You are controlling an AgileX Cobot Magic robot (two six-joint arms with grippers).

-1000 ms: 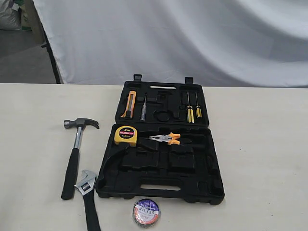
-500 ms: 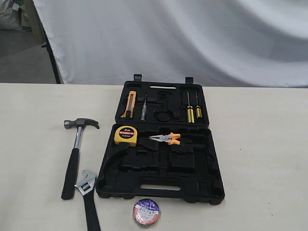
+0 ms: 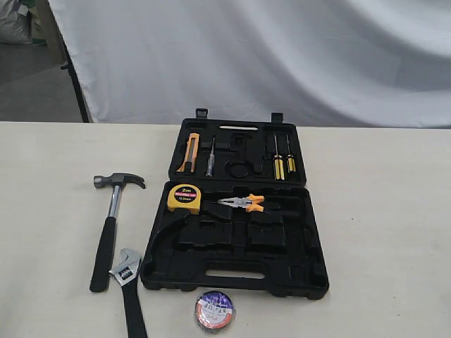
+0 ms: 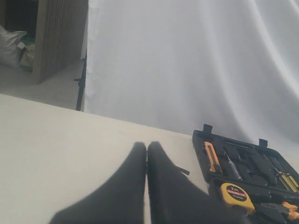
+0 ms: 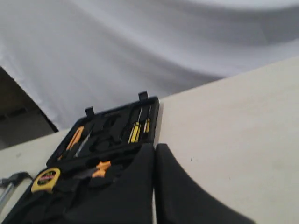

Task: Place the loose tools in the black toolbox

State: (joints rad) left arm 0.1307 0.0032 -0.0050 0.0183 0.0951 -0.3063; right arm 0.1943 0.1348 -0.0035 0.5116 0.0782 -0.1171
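Observation:
The black toolbox [image 3: 232, 271] lies open in the middle of the table, also seen as the toolbox [image 4: 201, 140] and the toolbox [image 5: 152, 109] in the wrist views. Left of it lie the claw hammer [image 3: 109, 225] and the adjustable wrench [image 3: 127, 271]. The tape roll [image 3: 214, 310] sits in front of the box. A bit of the hammer [image 5: 9, 181] shows in the right wrist view. My left gripper [image 4: 147, 148] is shut and empty, above bare table. My right gripper [image 5: 155, 149] is shut and empty beside the box. Neither gripper appears in the exterior view.
A yellow tape measure [image 3: 184, 198] and orange-handled pliers [image 3: 243, 203] rest in the near half of the box. The far half holds an orange knife [image 3: 189, 153] and yellow screwdrivers [image 3: 282, 163]. A white cloth [image 3: 246, 56] hangs behind the table.

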